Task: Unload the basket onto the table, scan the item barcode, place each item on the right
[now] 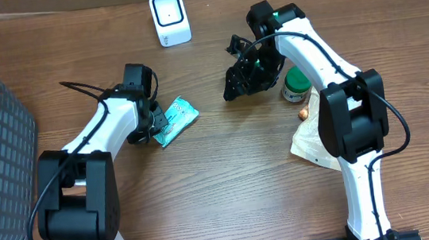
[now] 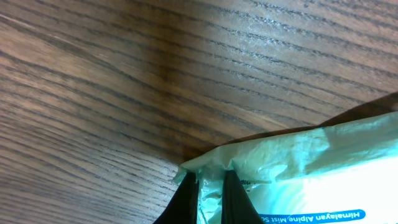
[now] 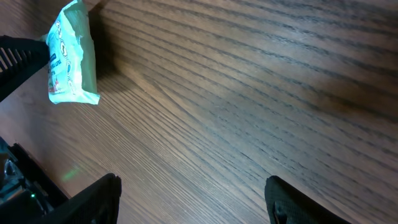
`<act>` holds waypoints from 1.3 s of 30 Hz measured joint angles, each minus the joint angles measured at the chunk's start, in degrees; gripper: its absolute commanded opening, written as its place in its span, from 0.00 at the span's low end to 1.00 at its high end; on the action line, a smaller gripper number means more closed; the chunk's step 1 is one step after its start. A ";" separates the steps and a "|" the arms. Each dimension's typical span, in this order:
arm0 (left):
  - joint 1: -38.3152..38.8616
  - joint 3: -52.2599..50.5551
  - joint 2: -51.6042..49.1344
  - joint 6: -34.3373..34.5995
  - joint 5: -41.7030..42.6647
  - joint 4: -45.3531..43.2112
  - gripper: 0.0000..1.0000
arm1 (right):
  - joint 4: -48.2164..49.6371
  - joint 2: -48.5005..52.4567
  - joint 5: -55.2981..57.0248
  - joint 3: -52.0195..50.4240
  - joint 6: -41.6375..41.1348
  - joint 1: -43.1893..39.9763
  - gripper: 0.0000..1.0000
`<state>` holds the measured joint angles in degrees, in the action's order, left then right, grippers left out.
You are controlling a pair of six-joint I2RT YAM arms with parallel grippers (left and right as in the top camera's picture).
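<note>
Left of table centre, the green packet is clamped at one end by the left gripper, its long axis running diagonally away from the jaws. The scanner stands well apart, farther up the table. The right gripper hangs spread and empty, farther from the packet.

We see a wooden counter with a grey mesh basket at its far left edge. On the right stands a small green-lidded jar, with a little brown lump near it, touching a crumpled clear bag.
</note>
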<state>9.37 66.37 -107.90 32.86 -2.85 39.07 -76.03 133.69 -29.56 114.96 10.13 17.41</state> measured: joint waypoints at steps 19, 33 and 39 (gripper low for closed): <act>-0.04 -2.64 1.29 -0.20 0.09 -3.32 0.04 | 11.39 0.52 -4.79 0.00 -4.68 6.27 0.76; -0.04 -2.64 1.29 -0.20 0.11 -3.34 0.04 | 21.94 7.43 -9.70 0.00 -14.19 12.07 0.55; -0.04 -2.64 1.29 -0.20 0.24 -3.34 0.04 | 24.65 7.50 -10.58 0.00 -16.52 14.16 0.19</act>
<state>9.32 63.72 -106.61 32.67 -2.61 35.73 -51.37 141.18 -40.14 114.96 -6.39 31.57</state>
